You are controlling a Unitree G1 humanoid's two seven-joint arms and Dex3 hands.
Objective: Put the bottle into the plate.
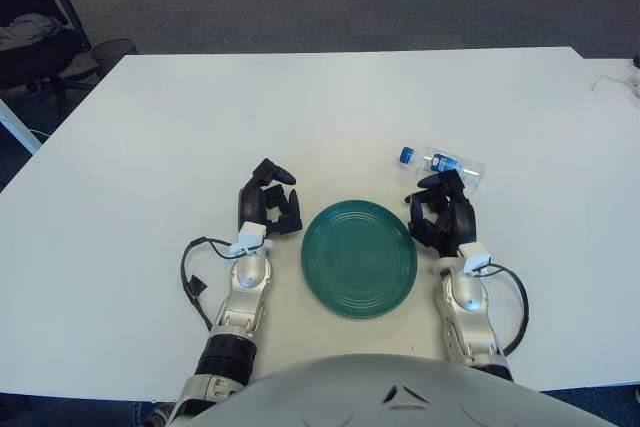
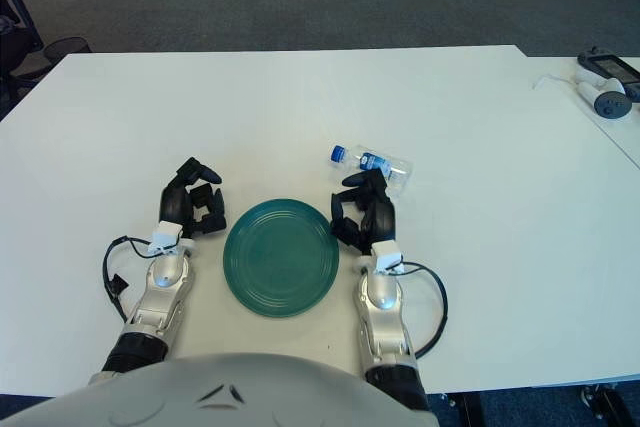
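— Two hands are up on the white table (image 1: 150, 137), one on either side of the green plate (image 1: 359, 258). Which one gets the job?

— I'd say the right hand (image 1: 443, 213). The bottle (image 1: 441, 163) lies just past its fingertips, toward the far edge of the tabletop and a touch toward the right edge. The topmost fingertip looks very close to the bottle, maybe brushing its near side; I cannot tell whether they actually touch.

— And the left hand (image 1: 267, 203)?

— It shows just beside the plate's left rim, with the whole plate between it and the bottle. Its fingers are loosely curled and hold nothing.

— The right one's fingers?

— Same: half curled, nothing in them. No grasp on the bottle yet.

— How does the bottle lie?

— On its side. Its long axis runs across the table, roughly left to right and slightly slanted, with the blue cap (image 1: 405, 156) at the left end, a little farther from the robot than the base. So it lies nearly crosswise to the hand's reach, which should suit closing around its middle.

— What does it look like?

— Small, clear plastic, with a blue-and-white label around the middle. It's round, so it may roll if nudged.

— And where is it relative to the plate?

— Outside it, just beyond the plate's far-right rim, apart from it. The plate holds nothing.
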